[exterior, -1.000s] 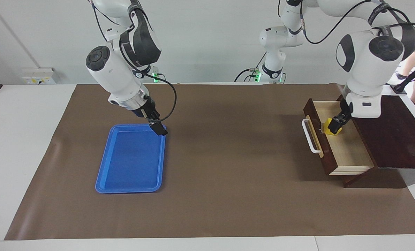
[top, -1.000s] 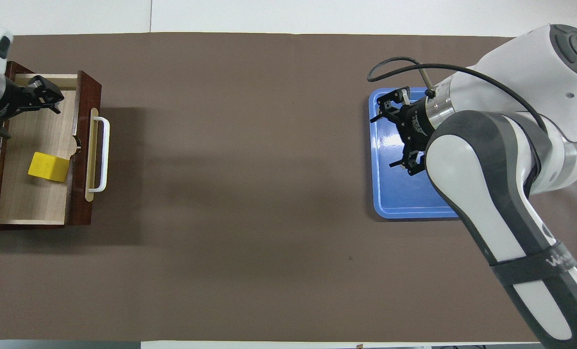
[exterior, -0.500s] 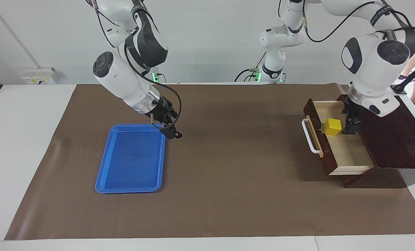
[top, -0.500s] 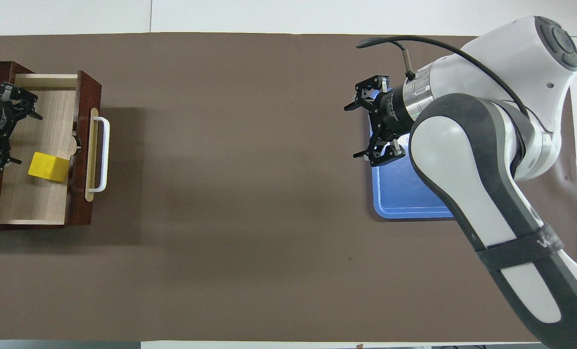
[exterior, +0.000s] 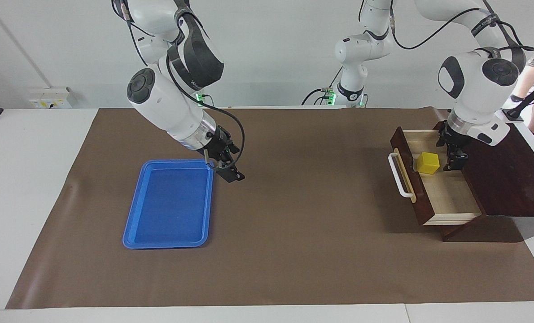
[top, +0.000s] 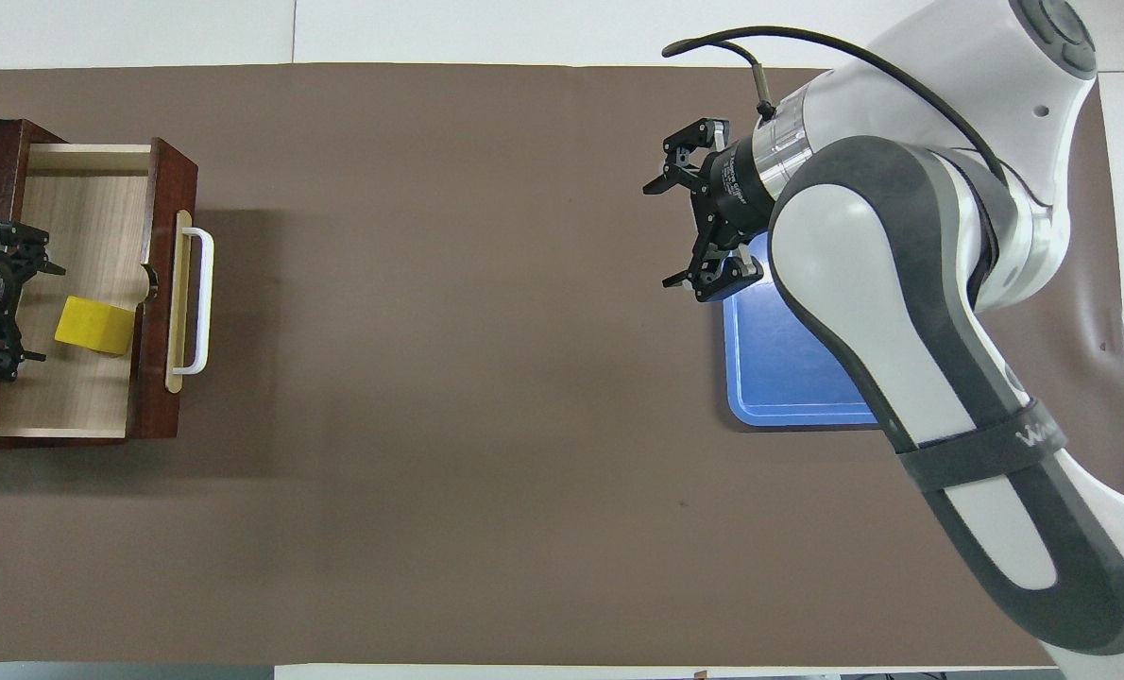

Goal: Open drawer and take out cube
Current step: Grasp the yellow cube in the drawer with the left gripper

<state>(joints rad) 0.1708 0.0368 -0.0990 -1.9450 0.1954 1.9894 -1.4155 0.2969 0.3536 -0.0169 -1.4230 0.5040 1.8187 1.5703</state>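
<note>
A: Cube (exterior: 428, 162) first. Where does it sit?

B: The cube lies on the pale floor of the drawer (exterior: 446, 197), close against the front panel, at about nine o'clock of the compartment in the facing view, just inside the white handle (exterior: 398, 175). Nothing touches it.

A: And the drawer itself?

B: It stands pulled well out of the dark cabinet (exterior: 509, 175) at the left arm's end of the table, so the opening step looks done. The step in hand appears to be the reach for the cube.

A: Which gripper is on it?

B: The left gripper (exterior: 453, 152) hangs at three o'clock of the cube in the facing view, over the inner edge of the drawer, fingers spread wide and holding nothing. The overhead view shows its two fingertips (top: 28, 264) bracketing a line beside the cube, not around it.

A: What does the next move call for?

B: Probably a short shift toward the handle so the spread fingers straddle the cube, then a descent and a squeeze without clipping the front panel.

A: The other arm?

B: The right gripper (exterior: 230, 168) is also spread and empty, over the mat at three o'clock of the blue tray (exterior: 168, 204) in the facing view.
</note>
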